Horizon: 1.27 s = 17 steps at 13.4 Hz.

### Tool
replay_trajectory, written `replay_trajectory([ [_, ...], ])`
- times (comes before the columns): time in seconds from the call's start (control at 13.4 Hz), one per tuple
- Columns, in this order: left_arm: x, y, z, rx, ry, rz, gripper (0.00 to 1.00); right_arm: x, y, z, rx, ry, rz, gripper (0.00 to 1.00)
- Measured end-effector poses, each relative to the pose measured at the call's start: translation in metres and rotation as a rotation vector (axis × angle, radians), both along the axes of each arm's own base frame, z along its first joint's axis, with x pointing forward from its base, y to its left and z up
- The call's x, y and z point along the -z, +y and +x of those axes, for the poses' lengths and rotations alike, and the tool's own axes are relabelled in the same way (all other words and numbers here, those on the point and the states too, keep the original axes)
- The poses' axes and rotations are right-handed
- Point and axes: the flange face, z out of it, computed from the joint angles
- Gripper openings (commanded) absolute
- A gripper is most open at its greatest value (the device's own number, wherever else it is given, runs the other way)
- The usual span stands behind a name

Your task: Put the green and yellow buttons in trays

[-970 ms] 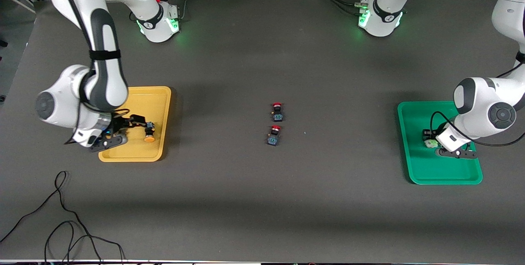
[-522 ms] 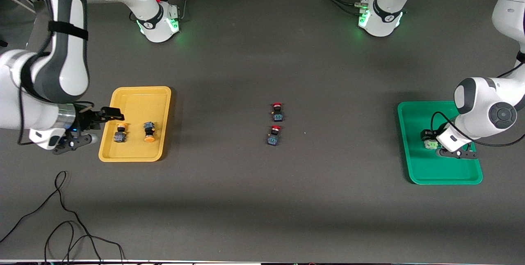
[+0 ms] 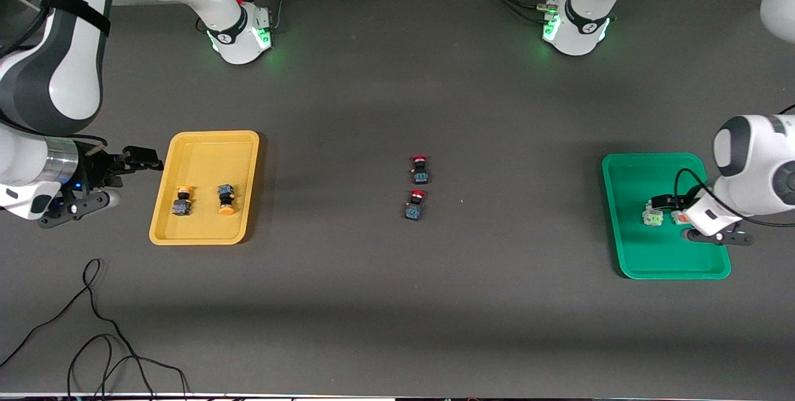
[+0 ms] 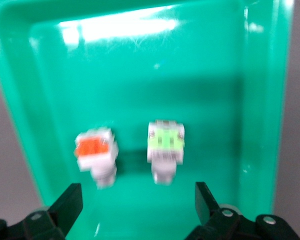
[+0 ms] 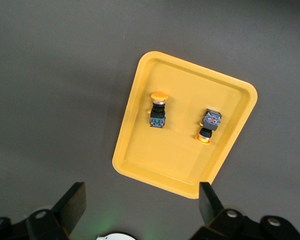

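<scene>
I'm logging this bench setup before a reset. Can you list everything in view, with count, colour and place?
Yellow tray: one, yellow, toward the right arm's end of the table.
Yellow-capped buttons: two, dark bodies with orange-yellow caps, lying apart in the yellow tray.
Green tray: one, green, toward the left arm's end.
Green-faced button: one, whitish body, in the green tray.
Orange-faced button: one, whitish body, beside the green-faced one in the green tray.
Red-capped buttons: two, dark bodies, mid-table, one nearer the front camera than the other.
Cable: one, black, looped on the table near the front camera.
Table: one, dark grey.
Right gripper: open, just outside the yellow tray.
Left gripper: open, over the green tray.
</scene>
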Motion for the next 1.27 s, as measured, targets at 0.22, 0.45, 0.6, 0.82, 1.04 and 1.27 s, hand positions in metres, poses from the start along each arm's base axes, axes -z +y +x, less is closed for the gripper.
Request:
replay_trajectory([
  [0.22,-0.087,-0.013,0.012,-0.031,0.091,0.002,1.0,-0.015,0.01,-0.003,0.036,0.004,-0.039,1.0],
  [0.45,-0.18,-0.021,0.017,-0.05,0.107,0.001,1.0,-0.029,0.032,-0.012,0.069,0.01,-0.068,1.0],
  [0.6,-0.229,-0.023,0.014,-0.06,0.104,-0.008,1.0,-0.044,0.038,-0.02,0.084,-0.001,-0.066,1.0],
  [0.82,-0.285,-0.031,0.005,-0.054,0.099,-0.025,1.0,-0.061,0.031,-0.034,0.104,-0.01,-0.039,1.0],
  [1.04,-0.307,-0.045,-0.001,-0.037,0.091,-0.029,1.0,-0.07,0.01,-0.046,0.124,-0.018,-0.033,1.0],
  [1.27,-0.312,-0.062,-0.002,-0.012,0.088,-0.026,1.0,-0.076,-0.009,-0.052,0.156,-0.026,-0.03,1.0],
])
